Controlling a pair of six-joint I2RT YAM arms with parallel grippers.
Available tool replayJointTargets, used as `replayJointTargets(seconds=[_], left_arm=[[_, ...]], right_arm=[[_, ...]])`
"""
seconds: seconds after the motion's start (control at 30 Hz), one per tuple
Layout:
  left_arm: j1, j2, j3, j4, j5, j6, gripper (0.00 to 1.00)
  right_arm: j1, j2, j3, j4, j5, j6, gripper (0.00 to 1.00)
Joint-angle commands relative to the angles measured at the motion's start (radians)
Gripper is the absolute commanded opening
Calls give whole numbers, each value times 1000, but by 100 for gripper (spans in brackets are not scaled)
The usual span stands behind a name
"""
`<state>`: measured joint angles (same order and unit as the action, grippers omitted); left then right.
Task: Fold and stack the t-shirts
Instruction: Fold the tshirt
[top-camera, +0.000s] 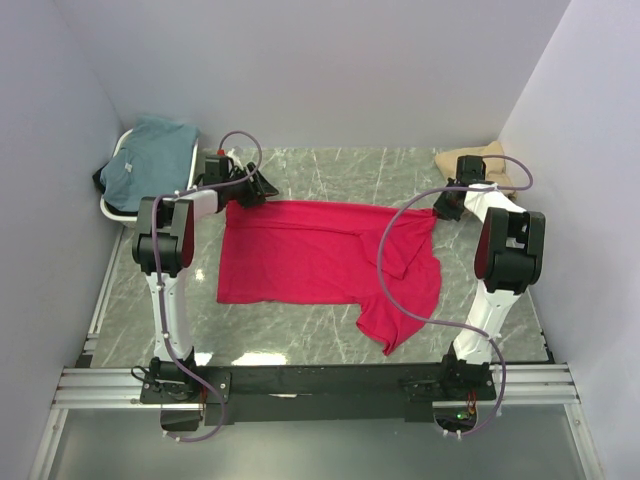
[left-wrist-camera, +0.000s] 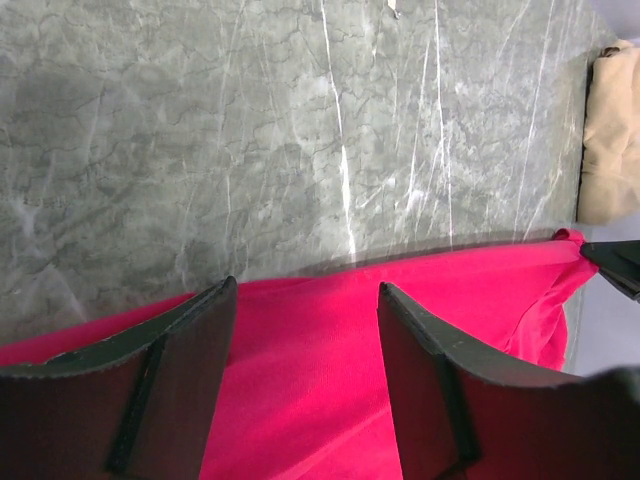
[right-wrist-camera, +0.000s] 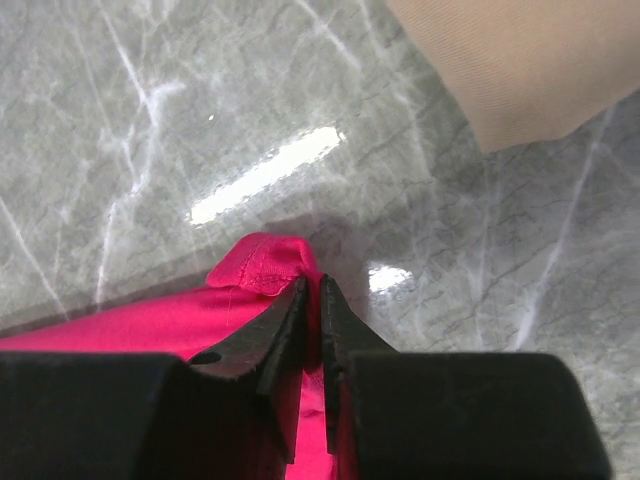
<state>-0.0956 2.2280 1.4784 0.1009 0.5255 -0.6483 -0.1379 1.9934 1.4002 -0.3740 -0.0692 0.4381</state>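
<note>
Closest to the lens, at the right gripper (right-wrist-camera: 312, 290): jaws pinched almost together on a bunched corner of the red t-shirt (right-wrist-camera: 255, 270). At the left gripper (left-wrist-camera: 305, 292): jaws spread wide over that shirt's far edge, gripping nothing. Red cloth mostly flat across the middle of the grey marble surface (top-camera: 300, 345), one sleeve folded inward, the near right part trailing toward the arm bases. Further out, at the far right corner, the tan t-shirt (top-camera: 480, 160) — folded, near the pinched corner but apart from it. At the far left corner, the white basket (top-camera: 112, 208) — in it the teal t-shirt (top-camera: 150, 155), heaped and spilling over the rim.
</note>
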Motion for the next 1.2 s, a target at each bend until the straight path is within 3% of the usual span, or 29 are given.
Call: replayJointTargets(seconds=[0.0, 0.03, 0.07, 0.33, 0.4, 0.47, 0.6, 0.87, 1.17], left_arm=[[22, 13, -40, -73, -97, 32, 67], [22, 16, -36, -78, -98, 30, 67], [22, 16, -38, -76, -96, 29, 67], [33, -10, -85, -35, -117, -2, 67], [37, -18, -98, -20, -119, -8, 67], [39, -25, -107, -14, -128, -14, 67], [39, -45, -119, -4, -136, -11, 68], [30, -83, -84, -9, -81, -1, 70], [8, -94, -58, -32, -73, 7, 70]], right_arm=[[-19, -47, 0, 23, 98, -12, 12], [-28, -54, -7, 32, 86, -15, 3], [-35, -61, -13, 46, 50, -10, 0], [-94, -94, -64, 107, -75, 40, 1], [-101, -116, -78, 122, -55, 44, 9], [-101, -123, -69, 100, -53, 27, 33], [-101, -182, -73, 89, -46, 10, 49], [-89, -261, -115, -28, -194, -18, 53], [-58, -381, -326, -3, -239, -16, 52]])
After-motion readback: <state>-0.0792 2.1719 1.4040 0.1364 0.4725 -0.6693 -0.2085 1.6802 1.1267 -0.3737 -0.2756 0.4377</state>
